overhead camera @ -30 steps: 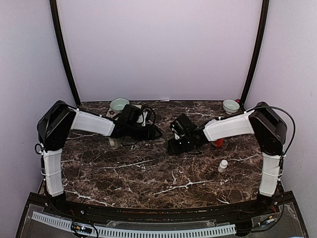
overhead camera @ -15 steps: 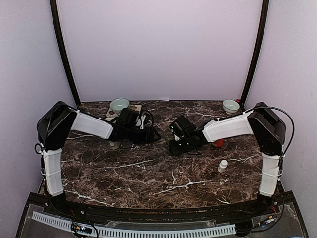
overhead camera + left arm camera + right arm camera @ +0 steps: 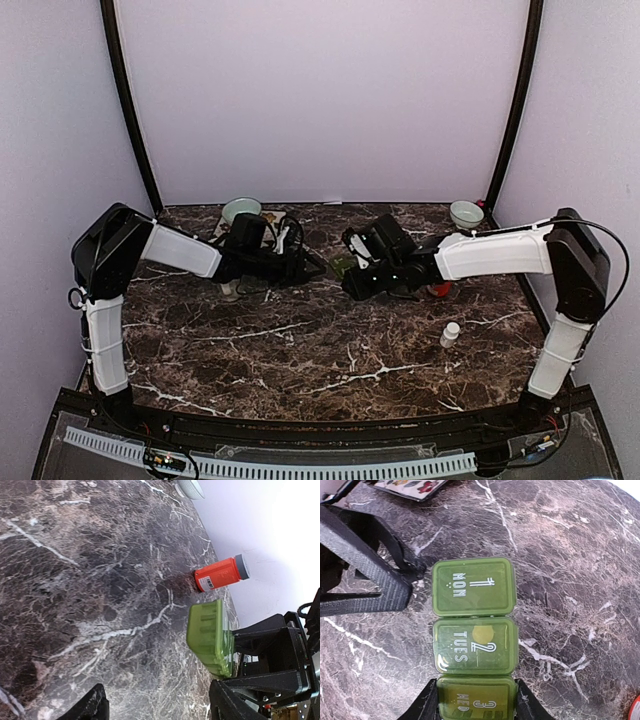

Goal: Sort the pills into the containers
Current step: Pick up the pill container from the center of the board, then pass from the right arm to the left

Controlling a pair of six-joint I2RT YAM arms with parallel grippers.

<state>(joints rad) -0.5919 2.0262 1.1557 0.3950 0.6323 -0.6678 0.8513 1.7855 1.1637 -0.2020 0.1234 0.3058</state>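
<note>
A green weekly pill organizer (image 3: 472,630) with closed lids marked MON, TUES and WED sticks out from my right gripper (image 3: 476,707), which is shut on its WED end. A yellow pill (image 3: 482,633) shows through the TUES lid. In the top view the organizer (image 3: 343,266) sits between the two grippers at mid-table. My left gripper (image 3: 160,707) is open and empty, its fingers (image 3: 365,585) just left of the MON end. The organizer (image 3: 210,637) appears edge-on in the left wrist view. An orange pill bottle (image 3: 220,574) stands upright behind it.
A small white bottle (image 3: 450,334) stands at the front right. Two pale bowls sit at the back, one on the left (image 3: 240,210) and one on the right (image 3: 465,213). A floral card (image 3: 410,486) lies beyond the left gripper. A clear cup (image 3: 232,290) stands under the left arm.
My right gripper has risen with the organizer, which now shows green in the top view. My left gripper has shifted slightly left and back.
</note>
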